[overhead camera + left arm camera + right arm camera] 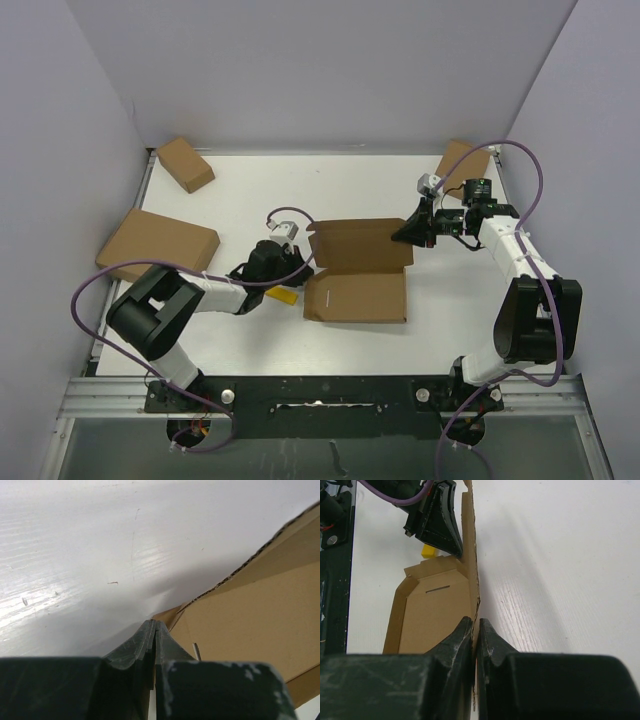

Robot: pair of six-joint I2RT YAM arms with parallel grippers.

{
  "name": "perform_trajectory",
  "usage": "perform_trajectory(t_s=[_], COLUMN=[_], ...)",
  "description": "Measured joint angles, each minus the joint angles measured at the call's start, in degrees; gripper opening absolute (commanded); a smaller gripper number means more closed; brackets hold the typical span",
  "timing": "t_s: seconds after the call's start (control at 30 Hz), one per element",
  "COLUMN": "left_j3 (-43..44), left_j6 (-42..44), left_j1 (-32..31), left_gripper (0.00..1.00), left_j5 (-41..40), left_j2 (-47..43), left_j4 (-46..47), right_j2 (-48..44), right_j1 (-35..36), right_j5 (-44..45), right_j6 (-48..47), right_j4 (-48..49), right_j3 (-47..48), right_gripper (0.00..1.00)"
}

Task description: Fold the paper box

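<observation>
The paper box (355, 270) lies open mid-table: brown cardboard, its front panel flat and its rear panel raised on edge. My left gripper (300, 262) is shut, empty, beside the raised panel's left end. In the left wrist view its tips (155, 624) meet where the cardboard (260, 615) begins. My right gripper (405, 235) is shut on the panel's right end. In the right wrist view its tips (475, 621) pinch the upright edge, with the box interior (432, 615) to the left and the left gripper (440, 520) at the far end.
A small yellow block (283, 297) lies just left of the box; it also shows in the right wrist view (430, 551). Closed cardboard boxes sit at the back left (185, 163), the left (158, 243) and the back right (460, 160). Walls enclose the table.
</observation>
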Motion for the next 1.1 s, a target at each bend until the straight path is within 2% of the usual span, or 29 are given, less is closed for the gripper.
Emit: perform_trajectory(t_s=[0.67,1.1], left_j3=[-2.0,-1.3], left_j6=[-0.1,-1.5], left_j1=[-1.8,-5.1], left_gripper=[0.0,0.0], left_j5=[3.4,3.3], left_j2=[1.4,5.7], left_j4=[6.3,9.8], right_j2=[-0.5,-1.1], right_j1=[0.0,0.0], right_j5=[0.0,0.1], right_j6=[1.7,4.3], right_j4=[1.7,4.5], right_j3=[-0.8,-2.1], right_gripper=[0.0,0.0])
